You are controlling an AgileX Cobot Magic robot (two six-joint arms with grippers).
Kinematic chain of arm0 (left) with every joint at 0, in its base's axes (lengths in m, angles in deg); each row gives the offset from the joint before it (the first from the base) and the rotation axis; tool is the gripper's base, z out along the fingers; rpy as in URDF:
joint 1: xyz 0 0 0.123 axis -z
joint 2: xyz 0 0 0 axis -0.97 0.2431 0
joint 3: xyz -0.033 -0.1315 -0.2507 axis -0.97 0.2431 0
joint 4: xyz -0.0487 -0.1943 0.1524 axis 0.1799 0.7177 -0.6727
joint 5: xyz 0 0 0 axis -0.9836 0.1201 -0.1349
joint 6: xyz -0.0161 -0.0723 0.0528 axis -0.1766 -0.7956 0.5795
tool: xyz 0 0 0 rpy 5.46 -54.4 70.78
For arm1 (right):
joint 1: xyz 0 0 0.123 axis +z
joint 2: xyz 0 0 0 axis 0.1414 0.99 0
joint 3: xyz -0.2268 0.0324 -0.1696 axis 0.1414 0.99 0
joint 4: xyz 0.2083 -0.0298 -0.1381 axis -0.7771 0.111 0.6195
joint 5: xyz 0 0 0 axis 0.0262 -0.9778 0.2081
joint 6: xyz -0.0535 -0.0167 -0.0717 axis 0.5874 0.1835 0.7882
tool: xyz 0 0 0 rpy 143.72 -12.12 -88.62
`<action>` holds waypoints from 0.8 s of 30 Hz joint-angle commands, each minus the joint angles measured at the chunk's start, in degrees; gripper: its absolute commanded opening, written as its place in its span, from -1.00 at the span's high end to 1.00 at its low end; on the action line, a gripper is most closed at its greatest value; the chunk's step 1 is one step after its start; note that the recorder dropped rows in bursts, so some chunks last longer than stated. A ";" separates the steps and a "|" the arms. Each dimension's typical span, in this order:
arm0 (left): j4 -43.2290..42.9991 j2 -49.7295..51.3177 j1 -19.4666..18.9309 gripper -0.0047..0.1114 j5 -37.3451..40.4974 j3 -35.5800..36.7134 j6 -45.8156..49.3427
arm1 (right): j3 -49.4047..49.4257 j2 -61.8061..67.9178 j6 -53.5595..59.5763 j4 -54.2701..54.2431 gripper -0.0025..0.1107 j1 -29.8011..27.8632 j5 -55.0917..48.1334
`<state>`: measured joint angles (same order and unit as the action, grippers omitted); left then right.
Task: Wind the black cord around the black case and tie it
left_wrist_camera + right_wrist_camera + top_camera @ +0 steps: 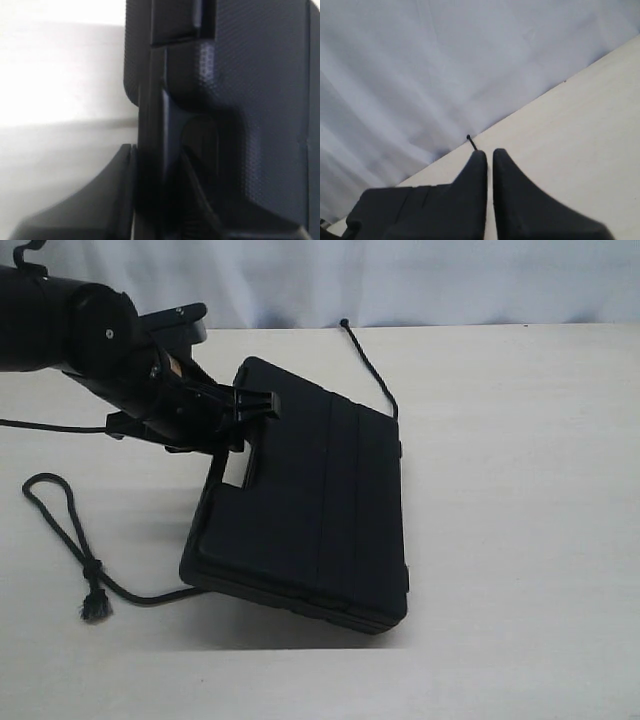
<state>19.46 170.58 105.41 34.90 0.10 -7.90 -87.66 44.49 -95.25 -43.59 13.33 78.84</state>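
L claw (242, 423) clamps black case (320, 510) hdl end | case tilted | black cord (62, 523) under

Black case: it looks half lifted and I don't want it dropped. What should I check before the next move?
1. Left tool clamped on the handle edge of the black case: ok.
2. Case tilted, handle side raised off the table: ok.
3. Black cord runs beneath the case and comes out on both sides: ok.
4. Frayed tip and knobbed tip lie free: ok.
5. Right tool ready to take the cord: not ok, nearly shut and empty.
6. Grip firmness: cannot tell.
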 commanded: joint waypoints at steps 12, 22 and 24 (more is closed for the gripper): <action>0.86 -1.21 -0.12 0.92 -2.36 -2.19 -0.95 | -11.76 6.80 71.22 -55.55 0.88 -0.39 -20.32; 1.09 -1.21 -0.12 0.92 -1.94 -2.19 -0.95 | -17.15 17.24 83.00 -71.72 0.88 -0.39 -31.78; 1.09 -1.21 -0.12 0.92 -2.06 -2.19 -0.95 | -19.70 20.95 83.42 -71.72 0.88 -0.39 -35.96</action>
<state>19.37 170.58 105.41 35.27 -0.99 -7.90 -104.05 61.39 -14.68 -114.76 13.31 50.22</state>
